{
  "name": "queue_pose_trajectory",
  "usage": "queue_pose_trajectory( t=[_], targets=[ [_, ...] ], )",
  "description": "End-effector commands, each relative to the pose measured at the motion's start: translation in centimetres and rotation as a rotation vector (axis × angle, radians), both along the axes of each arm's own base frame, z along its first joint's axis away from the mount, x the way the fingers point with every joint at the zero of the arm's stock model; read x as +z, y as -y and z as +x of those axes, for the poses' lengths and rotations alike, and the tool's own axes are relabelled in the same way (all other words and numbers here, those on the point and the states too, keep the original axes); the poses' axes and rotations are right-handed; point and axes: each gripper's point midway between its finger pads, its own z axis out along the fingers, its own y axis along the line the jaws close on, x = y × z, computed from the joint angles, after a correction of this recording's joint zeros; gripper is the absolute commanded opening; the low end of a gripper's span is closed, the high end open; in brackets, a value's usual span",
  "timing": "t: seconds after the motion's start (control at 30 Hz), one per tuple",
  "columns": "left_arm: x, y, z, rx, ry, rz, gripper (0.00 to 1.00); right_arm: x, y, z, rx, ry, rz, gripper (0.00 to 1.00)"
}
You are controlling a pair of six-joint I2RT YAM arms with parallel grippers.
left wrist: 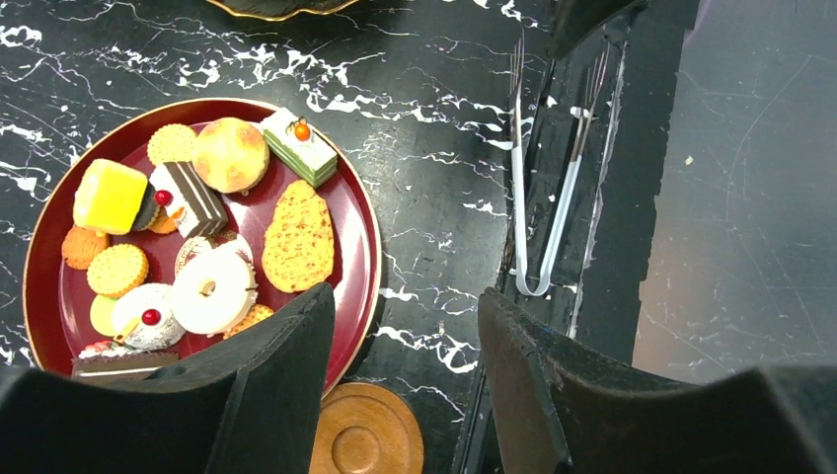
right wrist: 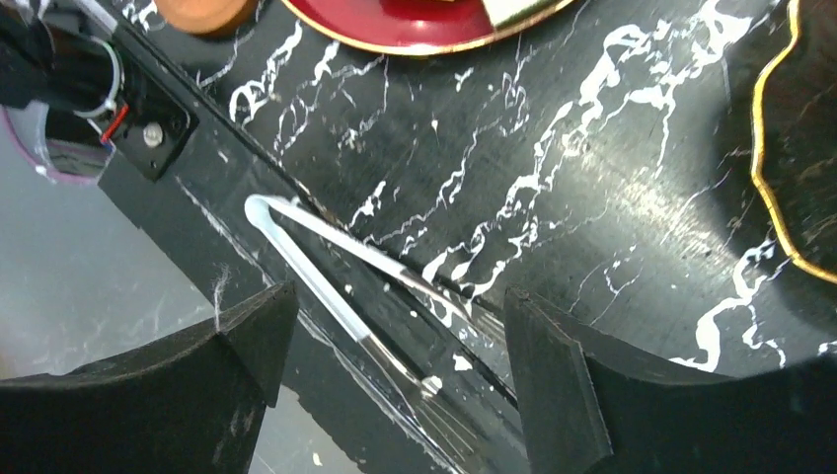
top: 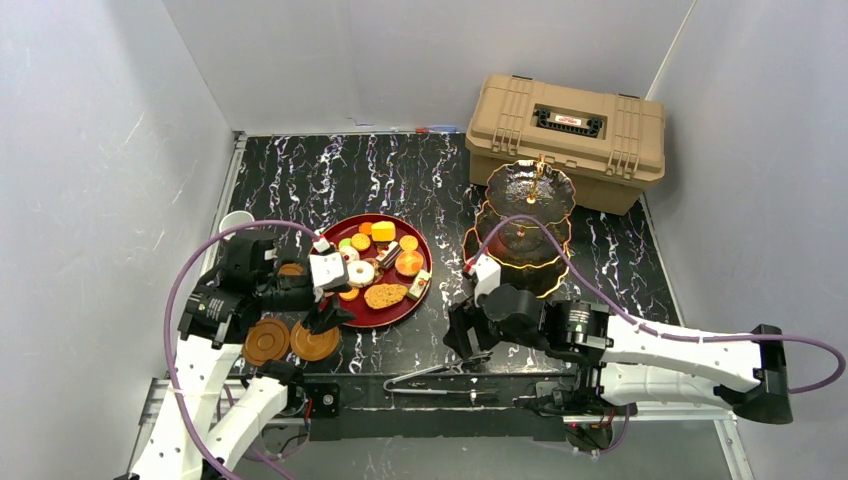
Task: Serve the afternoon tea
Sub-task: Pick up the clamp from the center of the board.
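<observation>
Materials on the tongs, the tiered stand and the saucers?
Tongs: polished metal, probably steel, going by the bright silvery sheen.
Tiered stand: looks like dark translucent glass with a glossy surface and gold-coloured wavy rims.
Saucers: wood or a wood-look material, matte brown with concentric turned rings.

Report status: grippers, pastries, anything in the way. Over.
Left gripper open, empty, over rim of red plate. Right gripper open, empty, over metal tongs. Pastries all on plate; tiered stand looks bare. No obstruction seen.
</observation>
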Motion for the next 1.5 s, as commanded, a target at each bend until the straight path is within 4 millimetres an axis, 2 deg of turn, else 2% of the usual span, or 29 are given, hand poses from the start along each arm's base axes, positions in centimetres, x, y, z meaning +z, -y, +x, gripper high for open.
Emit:
queue_pose_trajectory(
  t=[0.0,0.1,0.3,0.5,0.7,0.87,1.1,1.2,1.27,1.37,1.47],
  targets=[
    [0.9,0.0,-0.3,-0.007,0.029,-0.011,0.54,-2.0,0.0,-1.5,0.073,-0.047,-0.018,0.82],
    [1.3,0.0,-0.4,-0.001,0.031,-0.018,0.54,-4.1,-0.2,-1.2,0.109,-0.007,-0.143,0.8],
    [1.7,-0.1,-1.0,-0.005,0.03,-0.019,0.54,-5.8,-2.8,-3.0,0.324,0.13,-0.288,0.85],
    [2.1,-0.1,-1.4,-0.003,0.022,-0.034,0.55,-7.3,-5.1,-3.7,0.515,0.19,-0.314,0.83],
    [2.6,-0.2,-1.8,0.006,0.032,-0.038,0.56,-9.5,-5.7,-4.8,0.63,0.174,-0.346,0.69],
    [3.3,-0.1,-2.2,0.008,0.031,-0.056,0.69,-11.3,-5.5,-5.2,0.657,0.161,-0.358,0.6],
    [4.6,0.0,-2.4,0.016,0.047,-0.076,0.69,-13.7,-5.3,-4.9,0.676,0.156,-0.428,0.36],
    [5.4,-0.1,-2.5,0.019,0.068,-0.082,0.69,-14.4,-4.8,-4.7,0.68,0.154,-0.464,0.32],
    [5.8,-0.1,-2.6,0.021,0.075,-0.088,0.7,-14.4,-4.6,-4.4,0.668,0.165,-0.482,0.22],
    [6.2,0.0,-2.8,0.018,0.078,-0.098,0.69,-13.1,-4.9,-3.3,0.626,0.215,-0.482,0.01],
    [6.7,0.1,-3.0,0.011,0.083,-0.111,0.7,-9.7,-5.8,-1.6,0.546,0.288,-0.445,0.01]
  ],
)
